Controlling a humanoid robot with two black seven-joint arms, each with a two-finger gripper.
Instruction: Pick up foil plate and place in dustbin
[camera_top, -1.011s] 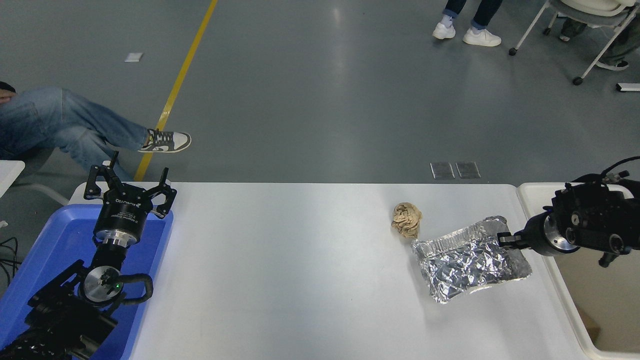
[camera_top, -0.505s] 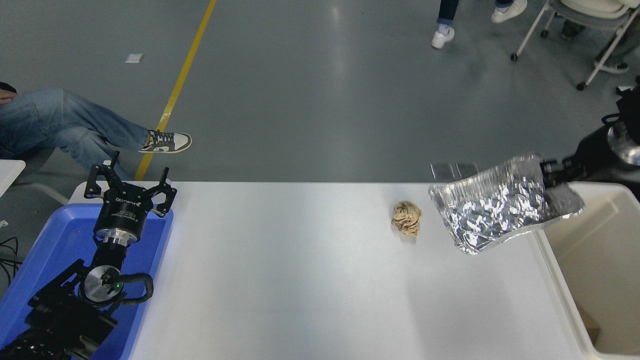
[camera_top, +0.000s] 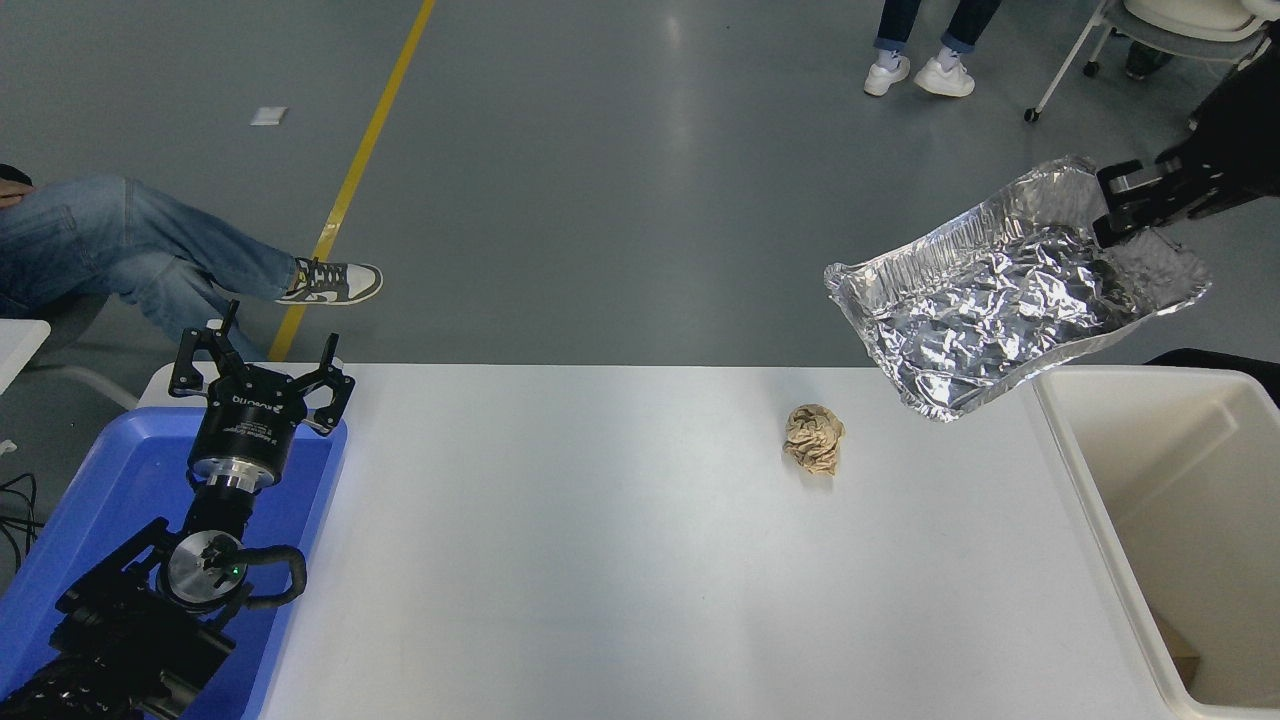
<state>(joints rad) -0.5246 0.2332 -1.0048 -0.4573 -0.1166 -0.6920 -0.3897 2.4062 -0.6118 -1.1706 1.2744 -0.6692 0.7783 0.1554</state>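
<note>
Currently right gripper (camera_top: 1128, 205), fingers pinching one rim of the shiny crinkled silver foil plate (camera_top: 1000, 300), holds it aloft upper right, left of the cream-white rectangular plastic dustbin (camera_top: 1090, 480). Thin rim could buckle; plate might miss. Left gripper (camera_top: 260, 375) parked, fingers spread.

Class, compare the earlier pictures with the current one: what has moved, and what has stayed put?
The right gripper, shut on the foil plate, has lifted it off the table and carried it up beside the dustbin. The paper ball, the blue tray and the parked left gripper stayed.
</note>
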